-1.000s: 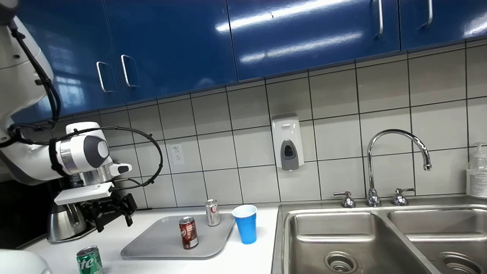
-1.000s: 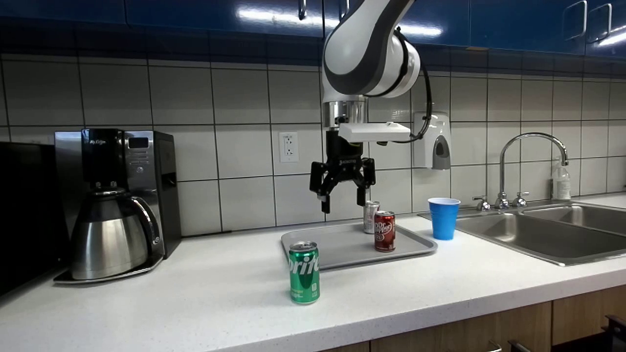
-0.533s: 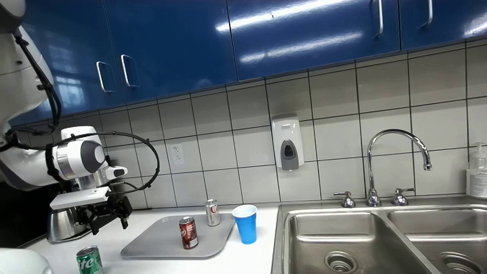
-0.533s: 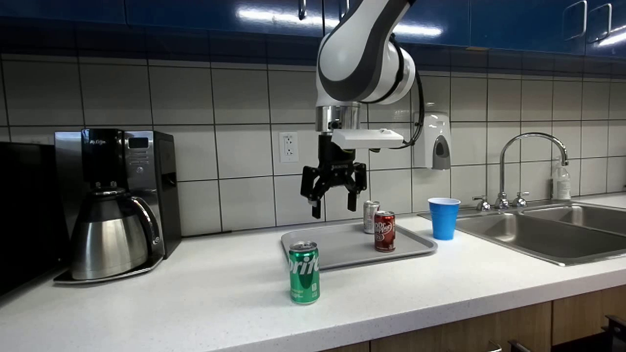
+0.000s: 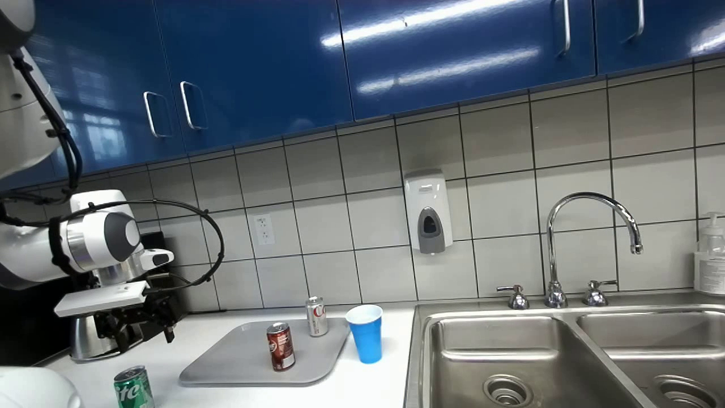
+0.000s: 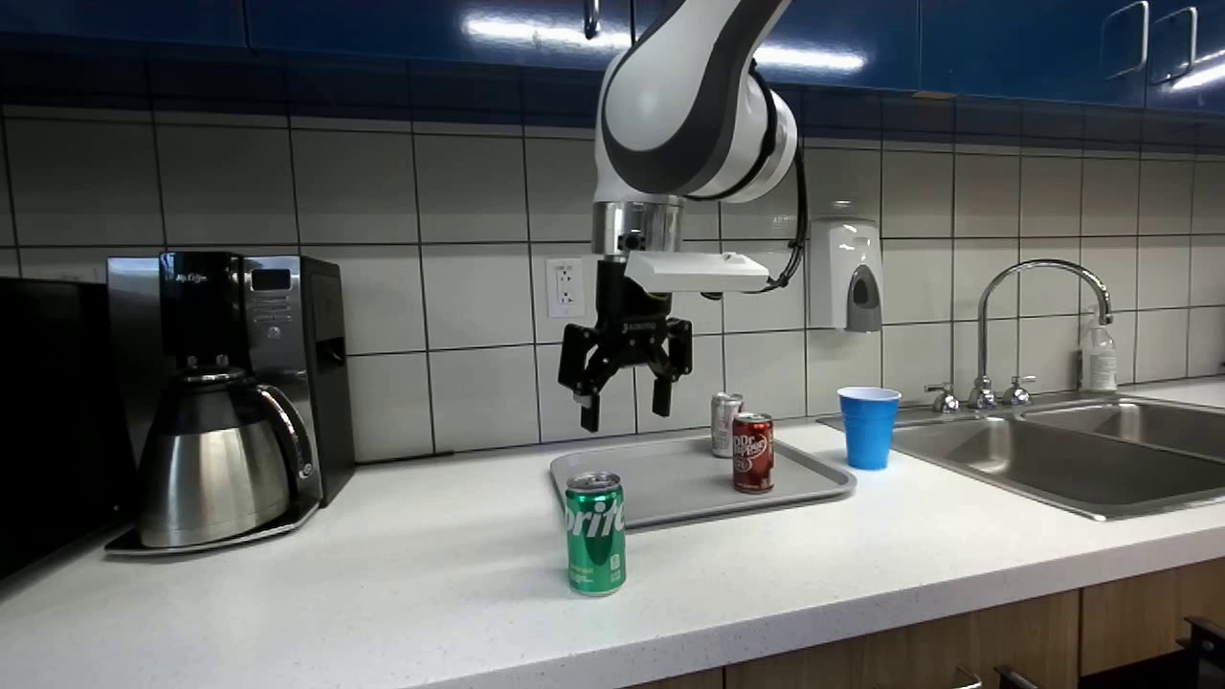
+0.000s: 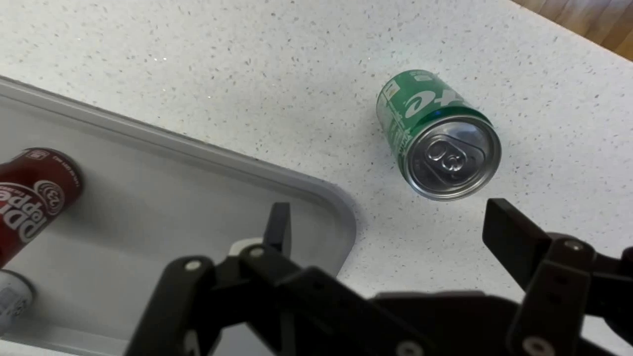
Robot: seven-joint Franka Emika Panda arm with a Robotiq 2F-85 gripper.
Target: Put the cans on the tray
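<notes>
Sprite can: green, white-lettered, silver-topped; stands upright, below and outside the jaws.
Gripper: spread wide, aloft.

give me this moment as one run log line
gripper: open, raised, holding nothing | red can, silver can: upright on tray | green can: upright on counter, off tray | pending: green can onto tray

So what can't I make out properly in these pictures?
Green can: base cut off by the bottom edge, in an exterior view.
Red can: cut off by the left edge, wrist view.
Grey tray: partly behind the gripper, wrist view.
Pump bottle: label print too small, in both exterior views.
</notes>
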